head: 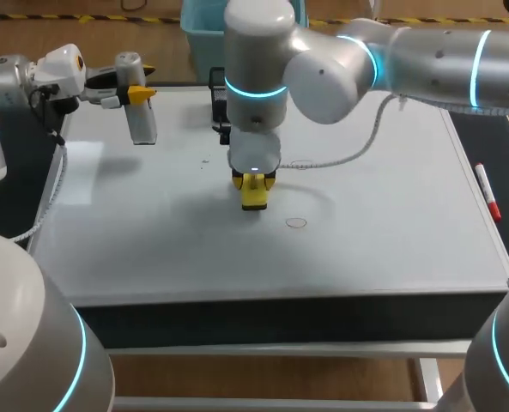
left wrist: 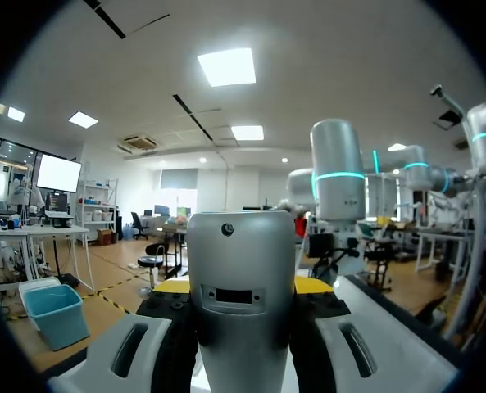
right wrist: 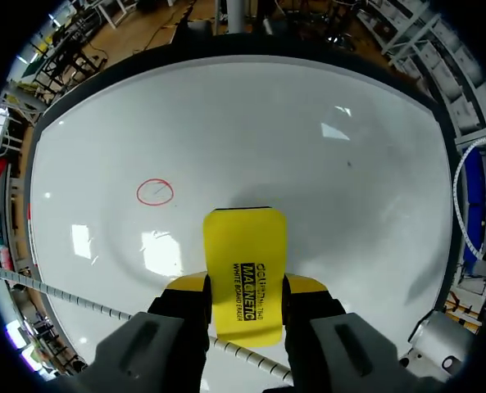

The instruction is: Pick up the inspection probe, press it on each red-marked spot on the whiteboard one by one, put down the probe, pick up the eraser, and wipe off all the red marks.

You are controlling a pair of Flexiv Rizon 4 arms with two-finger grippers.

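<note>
While my right arm comes in past the middle of the whiteboard (head: 391,232), its right gripper (right wrist: 247,285) pinches the yellow eraser (right wrist: 244,237) from both sides, flat face down toward the board. I cannot tell whether the eraser touches the surface. One red circle (right wrist: 155,191) sits ahead of the eraser and off to one side, near it but apart. My left gripper (left wrist: 241,285) is over the board's far left corner, with both fingers clamped on the grey inspection probe (left wrist: 241,246), which hangs upright. A white coiled cable (head: 357,146) droops from the right arm across the board. A dark object (head: 219,101) at the far edge is half hidden behind that arm. A red marker pen (head: 487,193) lies just off the board's right edge.
</note>
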